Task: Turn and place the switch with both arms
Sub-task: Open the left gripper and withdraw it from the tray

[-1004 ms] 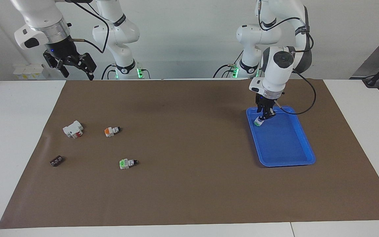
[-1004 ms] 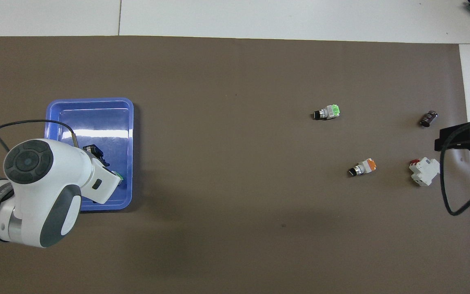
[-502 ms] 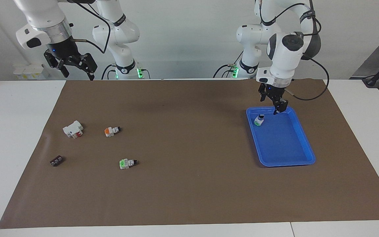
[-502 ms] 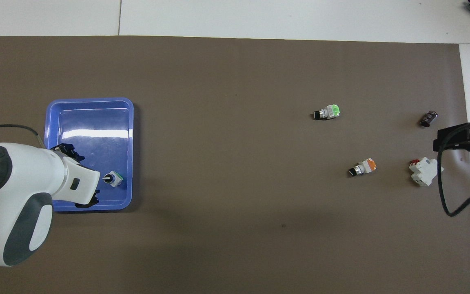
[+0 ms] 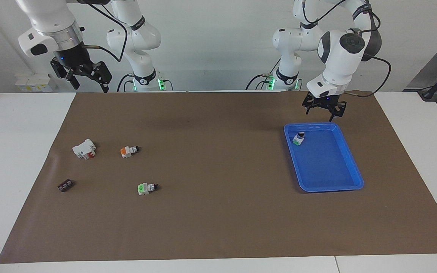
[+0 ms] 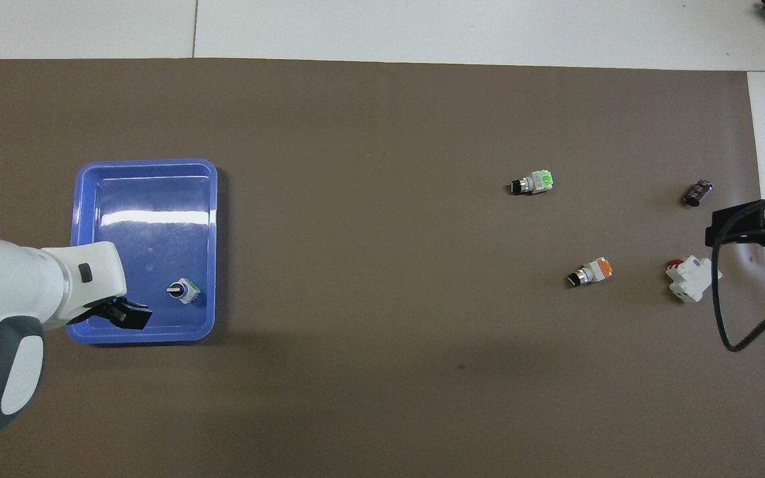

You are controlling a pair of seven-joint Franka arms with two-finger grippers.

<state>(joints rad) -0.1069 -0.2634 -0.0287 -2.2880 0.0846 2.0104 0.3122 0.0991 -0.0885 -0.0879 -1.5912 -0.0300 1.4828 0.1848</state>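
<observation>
Facing view: switch (image 5: pixel 299 138) stands in blue tray (image 5: pixel 340 182), knob up, at corner nearest robots. Left gripper (image 5: pixel 325 110) empty, jaws open, raised over tray's near rim. Right gripper (image 5: pixel 84 76) jaws open, waits above tabletop edge.

Overhead view: switch (image 6: pixel 183 291) clear of left gripper (image 6: pixel 123 315), beside it; left arm nearer.

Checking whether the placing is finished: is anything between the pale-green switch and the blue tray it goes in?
Nothing visible. The switch already stands inside the blue tray, knob up, at the end nearer the robots. The left hand is open and raised over the tray's edge, apart from it. The right hand waits, open.
</observation>
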